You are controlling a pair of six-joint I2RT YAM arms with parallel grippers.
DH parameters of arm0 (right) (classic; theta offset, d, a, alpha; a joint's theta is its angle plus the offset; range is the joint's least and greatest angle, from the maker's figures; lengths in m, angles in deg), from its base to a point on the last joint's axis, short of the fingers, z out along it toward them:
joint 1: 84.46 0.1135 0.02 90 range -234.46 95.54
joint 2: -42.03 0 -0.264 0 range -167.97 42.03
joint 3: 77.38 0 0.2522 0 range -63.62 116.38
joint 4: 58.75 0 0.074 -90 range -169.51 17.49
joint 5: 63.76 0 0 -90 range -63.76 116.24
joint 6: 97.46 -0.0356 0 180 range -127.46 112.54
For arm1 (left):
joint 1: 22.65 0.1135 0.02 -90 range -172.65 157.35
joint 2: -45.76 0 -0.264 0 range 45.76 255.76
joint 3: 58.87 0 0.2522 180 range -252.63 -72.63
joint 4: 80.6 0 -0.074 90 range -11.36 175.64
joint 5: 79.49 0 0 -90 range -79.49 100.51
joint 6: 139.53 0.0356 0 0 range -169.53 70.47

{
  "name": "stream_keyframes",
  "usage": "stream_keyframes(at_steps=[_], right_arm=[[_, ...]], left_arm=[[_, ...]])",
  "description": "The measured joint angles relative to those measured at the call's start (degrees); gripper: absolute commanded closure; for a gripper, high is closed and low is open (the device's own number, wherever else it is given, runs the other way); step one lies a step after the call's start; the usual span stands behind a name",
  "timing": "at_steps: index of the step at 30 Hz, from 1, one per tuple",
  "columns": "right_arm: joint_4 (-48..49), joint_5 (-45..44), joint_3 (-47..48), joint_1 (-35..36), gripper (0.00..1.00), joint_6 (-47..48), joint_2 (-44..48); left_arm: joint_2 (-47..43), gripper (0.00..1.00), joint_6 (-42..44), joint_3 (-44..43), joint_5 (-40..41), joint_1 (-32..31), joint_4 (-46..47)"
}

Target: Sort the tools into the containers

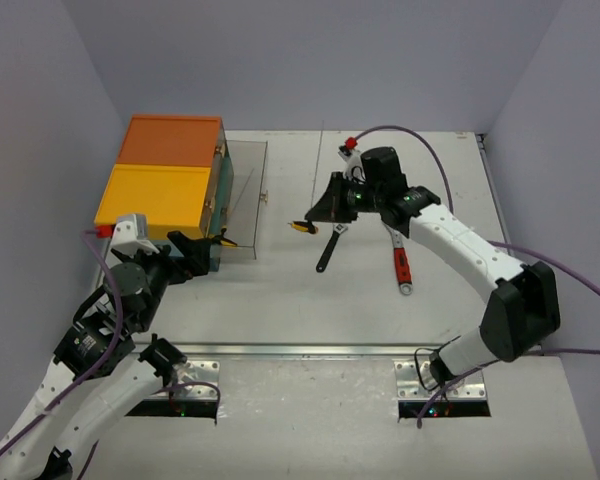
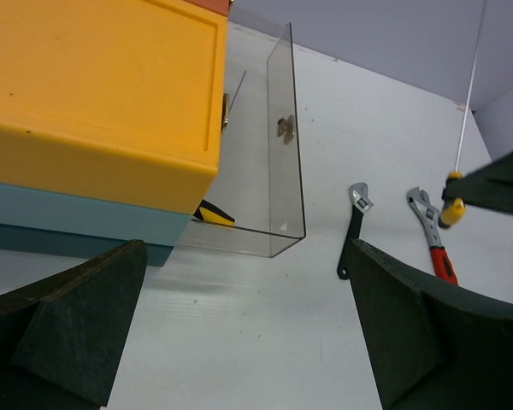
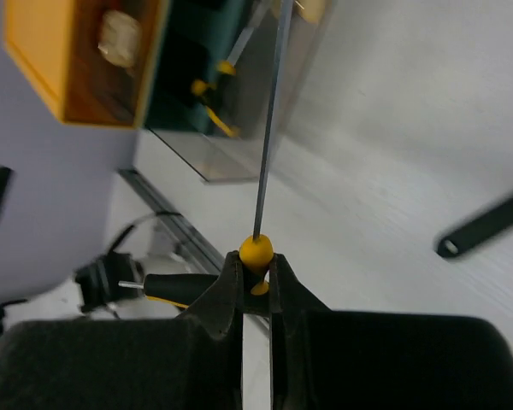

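The teal box unit (image 1: 218, 205) has an orange top (image 1: 172, 141) and a yellow top (image 1: 155, 195). Its clear drawer (image 1: 244, 205) is pulled out, with a yellow-and-black tool (image 2: 212, 215) inside. My right gripper (image 1: 318, 217) is shut on the yellow collar of a screwdriver (image 3: 256, 250), whose thin shaft (image 3: 271, 120) points toward the back wall. A black wrench (image 1: 332, 248) and a red-handled wrench (image 1: 401, 262) lie on the table. My left gripper (image 1: 198, 250) is open and empty beside the box's front corner; it also shows in the left wrist view (image 2: 248, 342).
The white table (image 1: 280, 300) ends at a metal rail (image 1: 310, 350) near the arm bases. Grey walls close in the left, back and right. In the left wrist view the black wrench (image 2: 353, 231) and red-handled wrench (image 2: 432, 235) lie right of the drawer (image 2: 278, 162).
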Motion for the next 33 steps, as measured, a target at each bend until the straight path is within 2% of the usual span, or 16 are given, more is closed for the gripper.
stream_keyframes(at_steps=[4, 7, 13, 16, 21, 24, 30, 33], right_arm=[[7.1, 2.7, 11.6, 3.5, 1.0, -9.4, -12.2], [8.3, 2.3, 19.9, 6.2, 1.0, -14.9, -21.5], [4.0, 0.5, 32.5, 10.4, 1.0, -19.4, -33.5], [1.6, -1.0, 38.0, 11.9, 0.98, -19.1, -37.0], [-1.2, -2.9, 37.6, 13.1, 0.95, -18.2, -37.1], [-2.4, -4.0, 36.4, 13.1, 0.88, -17.4, -37.0], [-5.5, -4.3, 36.1, 13.1, 0.55, -15.4, -37.0], [-6.5, -4.1, 37.7, 13.2, 0.45, -14.6, -37.1]], left_arm=[[0.0, 0.0, 0.0, 0.0, 0.4, 0.0, 0.0], [-0.1, 0.0, 0.0, 0.0, 0.7, 0.0, 0.0], [-0.5, 0.0, -0.1, 0.0, 0.9, 0.0, 0.0], [-0.5, 0.0, -0.1, 0.0, 0.9, 0.0, 0.0], [-1.2, 0.0, -0.1, 0.0, 0.9, 0.0, 0.0], [-1.5, 0.0, -0.2, 0.0, 1.0, 0.0, 0.0], [-1.5, 0.0, -0.2, 0.0, 1.0, 0.0, 0.0], [-1.5, 0.0, -0.2, 0.0, 0.9, 0.0, 0.0]])
